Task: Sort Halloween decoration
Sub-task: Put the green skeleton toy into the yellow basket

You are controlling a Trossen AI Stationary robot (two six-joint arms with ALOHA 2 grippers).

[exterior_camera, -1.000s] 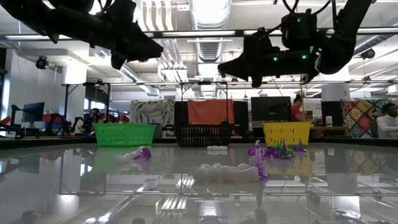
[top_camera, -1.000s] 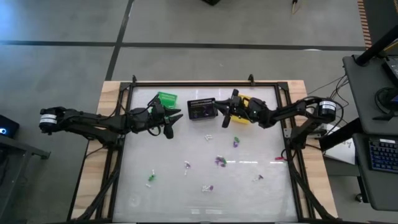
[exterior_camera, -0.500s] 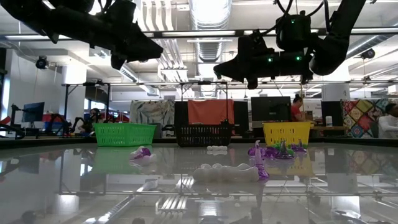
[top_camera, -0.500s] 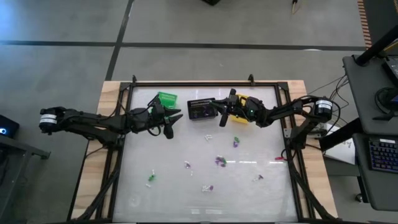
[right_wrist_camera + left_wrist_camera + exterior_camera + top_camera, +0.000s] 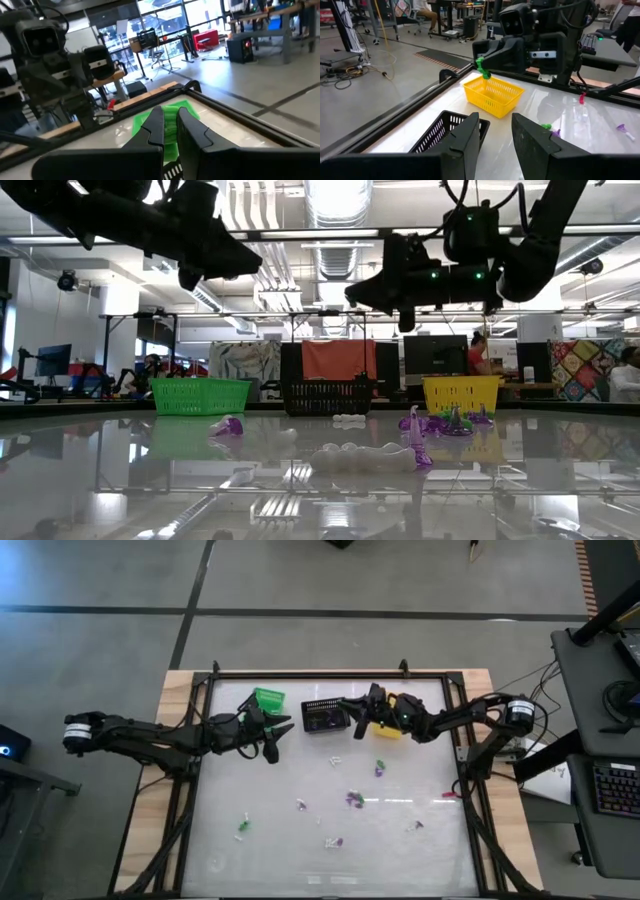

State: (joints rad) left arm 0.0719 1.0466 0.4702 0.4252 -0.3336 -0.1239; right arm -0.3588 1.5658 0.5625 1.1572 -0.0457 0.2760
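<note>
Several tiny white, purple and green trinkets lie scattered on the glass table top, among them a purple one, a white one and a green one. My right gripper hangs over the black basket, shut on a small green trinket. My left gripper is open. It hovers right of the green basket and touches nothing. In the low view both grippers are well above the table. My right gripper pinches a small green trinket between its fingertips. The fingers lie about level and point toward the table's left. The trinket sticks out below the fingertips and is lifted clear, high above the table.
Three small baskets stand in a row near the far edge: green, black and yellow. A dark metal frame rims the table. More trinkets lie mid-table. People and desks fill the room beyond.
My right gripper has hardly moved, staying shut on the green trinket. My left gripper has kept still.
</note>
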